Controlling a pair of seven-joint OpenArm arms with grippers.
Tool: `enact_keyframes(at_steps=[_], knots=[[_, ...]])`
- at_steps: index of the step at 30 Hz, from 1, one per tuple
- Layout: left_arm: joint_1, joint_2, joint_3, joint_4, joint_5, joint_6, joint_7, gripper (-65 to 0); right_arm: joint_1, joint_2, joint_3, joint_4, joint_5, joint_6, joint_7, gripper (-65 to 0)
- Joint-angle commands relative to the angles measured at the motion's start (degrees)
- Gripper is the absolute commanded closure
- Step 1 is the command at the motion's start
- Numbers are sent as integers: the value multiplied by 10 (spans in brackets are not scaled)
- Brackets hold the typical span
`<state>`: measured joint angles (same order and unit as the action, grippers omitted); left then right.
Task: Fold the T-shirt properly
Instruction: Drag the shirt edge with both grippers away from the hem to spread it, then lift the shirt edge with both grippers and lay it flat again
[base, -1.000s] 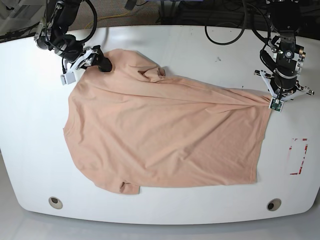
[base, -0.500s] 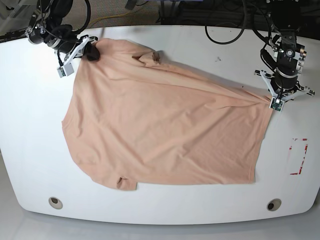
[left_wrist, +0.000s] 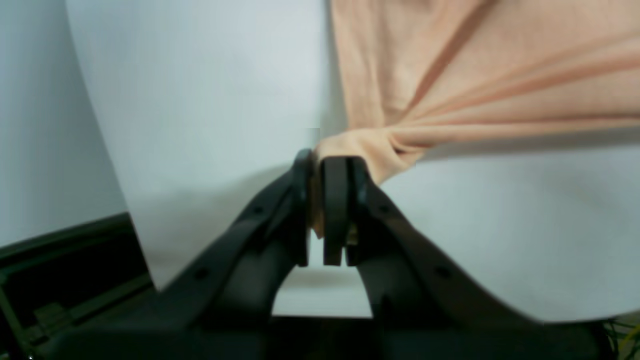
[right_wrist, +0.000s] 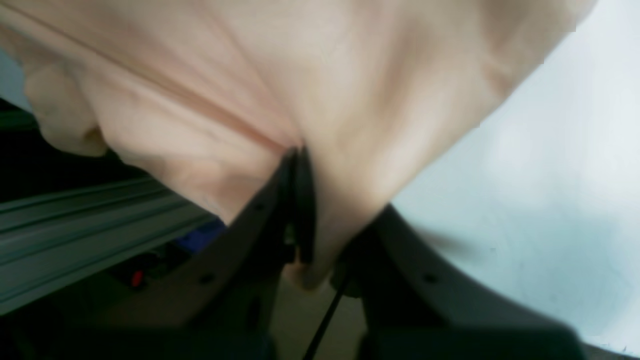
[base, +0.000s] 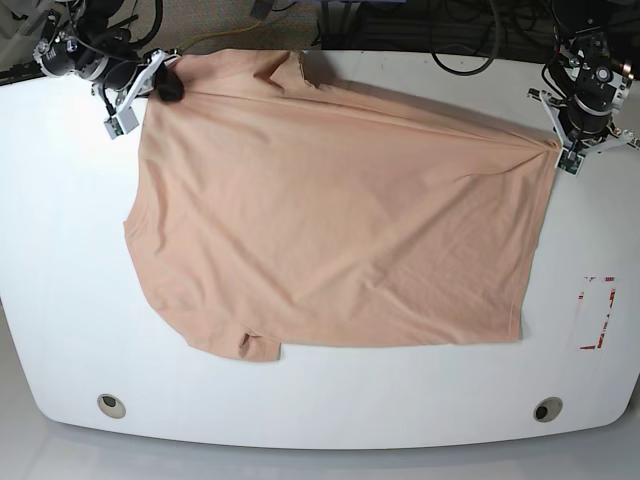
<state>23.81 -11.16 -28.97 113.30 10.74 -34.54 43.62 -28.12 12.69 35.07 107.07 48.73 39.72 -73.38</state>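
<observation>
Across the white table (base: 60, 250) the T-shirt (base: 330, 220) lies spread nearly flat, its far edge pulled taut between the two arms. At about two o'clock in the base view, the left gripper (left_wrist: 327, 172) is clamped tight on a bunched corner of the fabric, creases fanning away from the pinch. Up at ten o'clock the right gripper (right_wrist: 300, 165) is likewise closed on cloth, the shirt draping over its fingers.

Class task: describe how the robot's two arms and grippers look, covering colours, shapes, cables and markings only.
Both arms are black with black cables looping off them. Each ends in a white bracket-like mount. The left gripper has matte black fingers, flat-tipped and widening into angled bases with small round screw holes. The right gripper has the same black fingers.
</observation>
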Motion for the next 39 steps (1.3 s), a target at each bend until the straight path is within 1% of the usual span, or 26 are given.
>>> enact_keyframes(at_steps=[1,5,7,12,18,21,23,24,27,31,32,34,37,39], knots=[[-2,-5,11,7,10,8,-4,0,6,8,6,8,8,3,7,0],[-14,20,31,6,10,10,-4,0,39,5,4,2,6,3,7,0],[-42,36,54,6,14,10,-4,0,70,4,4,-13,5,3,7,0],[-88,56,107,3,14,10,-4,0,153,12,4,-92,5,3,8,0],[-156,82,150,-15,14,11,-4,0,264,49,3,-213,5,3,9,0],[-203,101,169,-20,14,11,-4,0,332,85,2,-267,5,3,9,0],[-227,106,172,-20,14,12,-4,0,366,99,2,-286,5,3,10,0],[-245,109,172,-20,14,18,-4,0,388,107,2,-297,-1,3,10,0],[-293,115,182,-20,14,58,-3,0,454,118,2,-312,-49,3,10,0],[-347,110,196,-21,14,88,-3,0,522,120,1,-316,-126,3,24,0],[-363,110,197,-22,15,92,-3,0,545,119,0,-316,-147,3,28,0],[-393,109,197,-25,15,94,3,0,588,119,-28,-317,-189,3,38,0],[-436,99,197,-27,32,95,30,0,635,120,-78,-314,-229,3,56,0],[-469,96,197,-27,45,95,43,0,668,121,-100,-316,-246,3,64,0]])
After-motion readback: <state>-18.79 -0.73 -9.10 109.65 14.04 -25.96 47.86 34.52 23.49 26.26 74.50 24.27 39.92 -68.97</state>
